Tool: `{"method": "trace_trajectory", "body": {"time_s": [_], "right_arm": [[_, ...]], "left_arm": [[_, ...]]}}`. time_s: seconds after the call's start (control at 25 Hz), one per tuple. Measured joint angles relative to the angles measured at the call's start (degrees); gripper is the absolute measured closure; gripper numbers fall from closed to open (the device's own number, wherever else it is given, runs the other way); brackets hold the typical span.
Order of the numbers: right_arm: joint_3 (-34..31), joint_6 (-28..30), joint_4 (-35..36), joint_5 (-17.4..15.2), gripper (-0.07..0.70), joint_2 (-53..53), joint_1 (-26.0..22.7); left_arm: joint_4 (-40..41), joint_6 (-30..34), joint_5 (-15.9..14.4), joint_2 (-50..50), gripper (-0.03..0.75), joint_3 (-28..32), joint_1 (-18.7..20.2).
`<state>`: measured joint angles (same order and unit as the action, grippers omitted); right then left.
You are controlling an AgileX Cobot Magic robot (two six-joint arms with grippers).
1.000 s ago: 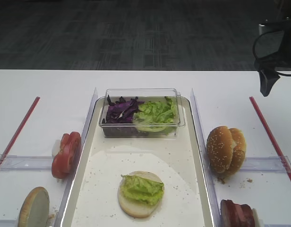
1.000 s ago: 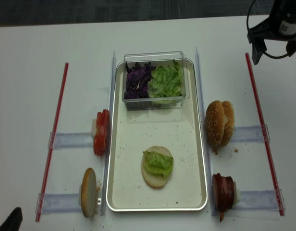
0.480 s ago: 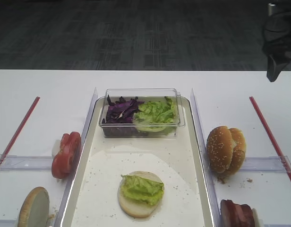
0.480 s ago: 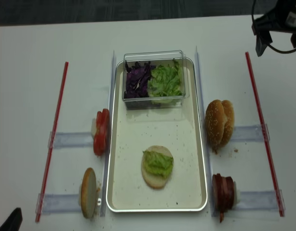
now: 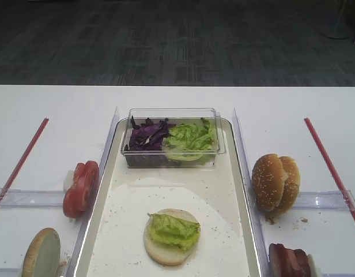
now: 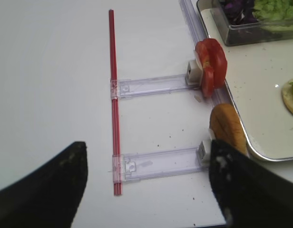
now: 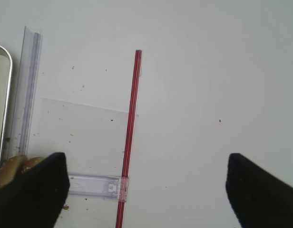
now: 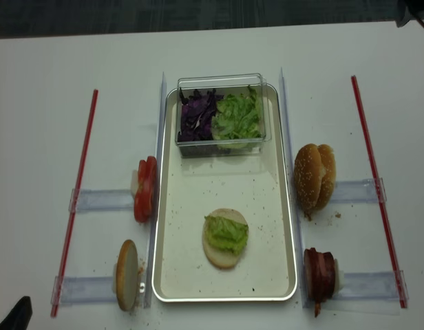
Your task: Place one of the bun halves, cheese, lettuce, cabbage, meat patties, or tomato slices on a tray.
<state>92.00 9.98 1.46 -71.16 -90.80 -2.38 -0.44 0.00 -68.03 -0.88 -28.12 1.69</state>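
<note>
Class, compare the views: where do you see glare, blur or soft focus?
Exterior high: a bright sheen washes over the tray floor around the bun half. Both wrist views: the dark jaws at the bottom corners are soft and out of focus. Realsense view: even light, slightly soft.

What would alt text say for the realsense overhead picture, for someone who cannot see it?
A long metal tray on a white table holds a bun half topped with lettuce and a clear tub of purple cabbage and greens. Tomato slices stand to its left, a sesame bun and meat patties to its right.
</note>
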Motion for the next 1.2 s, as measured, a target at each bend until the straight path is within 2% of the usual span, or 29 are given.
{"method": "trace_trajectory", "body": {"time_s": [0.12, 0.24, 0.56, 0.84, 0.96, 1.2], "right_arm": [[0.0, 0.0, 0.0, -0.4, -0.048, 3.4, 0.0], [-2.6, 0.0, 0.1, -0.4, -0.048, 6.9, 0.0], [-23.0, 0.0, 0.1, -0.2, -0.048, 21.0, 0.0], [-39.8, -1.3, 0.2, 4.0, -0.048, 38.0, 0.0], [-44.7, -2.0, 0.2, 5.3, -0.048, 45.1, 0.0], [-50.8, -2.6, 0.6, 5.5, -0.048, 58.2, 0.0]], "left_arm": [[0.0, 0.0, 0.0, 0.0, 0.224, 0.0, 0.0], [0.0, 0.0, 0.0, 0.0, 0.224, 0.0, 0.0], [0.0, 0.0, 0.0, 0.0, 0.224, 0.0, 0.0], [0.0, 0.0, 0.0, 0.0, 0.224, 0.0, 0.0], [0.0, 0.0, 0.0, 0.0, 0.224, 0.0, 0.0], [0.0, 0.0, 0.0, 0.0, 0.224, 0.0, 0.0]]}}
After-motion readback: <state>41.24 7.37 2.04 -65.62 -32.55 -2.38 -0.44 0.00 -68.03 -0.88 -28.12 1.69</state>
